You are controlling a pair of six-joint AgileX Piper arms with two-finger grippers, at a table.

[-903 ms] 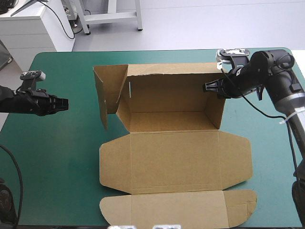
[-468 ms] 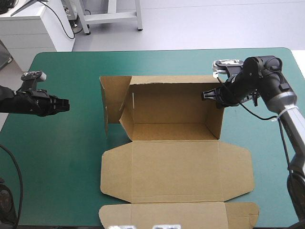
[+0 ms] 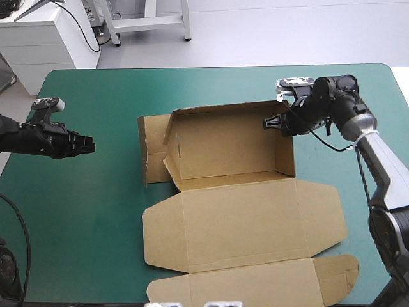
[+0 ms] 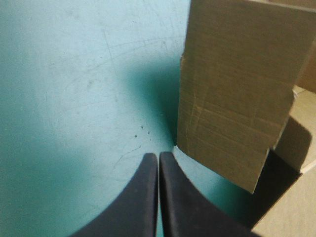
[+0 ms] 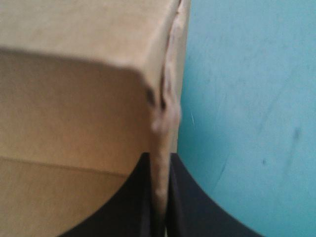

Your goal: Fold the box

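High view: brown box [image 3: 243, 220] mid-desk [image 3: 96, 217], right jaws pinching its far-right wall corner. Left jaws pressed together, empty, apart from the loose left end flap [image 3: 153, 147]. Walls raised, lid flat toward near edge.

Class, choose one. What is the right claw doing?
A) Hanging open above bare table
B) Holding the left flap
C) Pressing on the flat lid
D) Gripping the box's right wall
D: the right claw is shut on the box, with the right wall's board pinched between its fingers.
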